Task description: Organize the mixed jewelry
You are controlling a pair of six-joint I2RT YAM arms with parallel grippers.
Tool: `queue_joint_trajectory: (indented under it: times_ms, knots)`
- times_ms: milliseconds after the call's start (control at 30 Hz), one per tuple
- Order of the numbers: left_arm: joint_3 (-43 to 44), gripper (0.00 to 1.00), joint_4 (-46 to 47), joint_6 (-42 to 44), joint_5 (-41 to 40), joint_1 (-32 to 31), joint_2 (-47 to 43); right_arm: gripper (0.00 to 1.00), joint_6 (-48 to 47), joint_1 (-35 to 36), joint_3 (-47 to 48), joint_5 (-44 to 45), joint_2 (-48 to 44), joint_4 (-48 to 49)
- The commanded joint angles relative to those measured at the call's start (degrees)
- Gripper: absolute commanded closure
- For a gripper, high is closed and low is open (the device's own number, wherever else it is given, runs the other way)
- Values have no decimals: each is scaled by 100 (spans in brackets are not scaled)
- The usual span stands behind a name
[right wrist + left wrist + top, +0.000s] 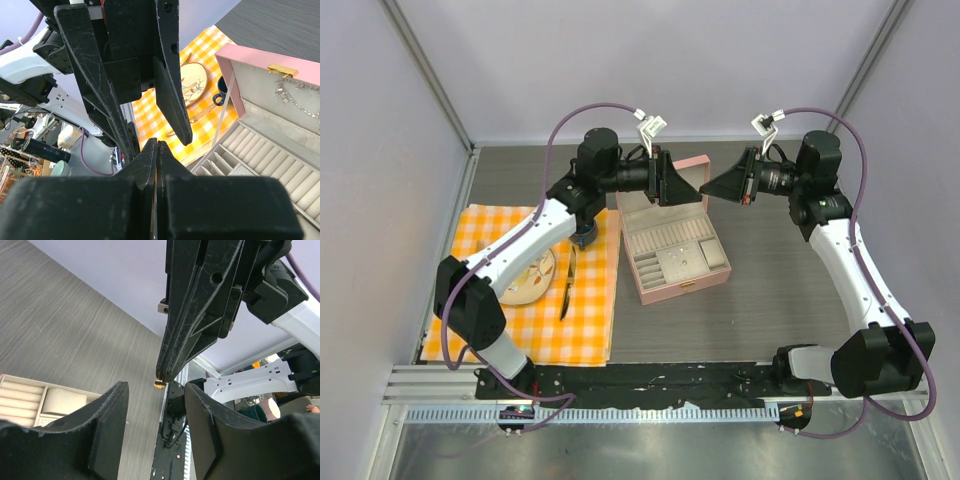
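Right gripper (706, 188): jaws pressed together, pinching a tiny gold jewelry piece (159, 384) at the tip. Left gripper (684, 185): jaws part open, standing either side of that tip. Both hover over the open pink jewelry box (670, 293), with a silver chain (295, 100) against its lid lining. Right of the box the grey table (770, 300) gives room. The checked cloth (590, 320) lies just beside its left edge.

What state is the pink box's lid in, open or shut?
Open. The lid stands raised at the far edge of the pink box, leaving its cream ring rolls and compartments exposed.
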Motion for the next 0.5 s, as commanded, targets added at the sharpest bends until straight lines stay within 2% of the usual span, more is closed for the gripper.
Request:
queue_joint_trajectory:
  times_ms: [0,467]
  knots:
    - [217,48,517,-269,179,39,72,99,64,28,11,-28,-222,276]
    - [261,66,596,-357,214,48,99,99,90,37,-7,-10,-213,276]
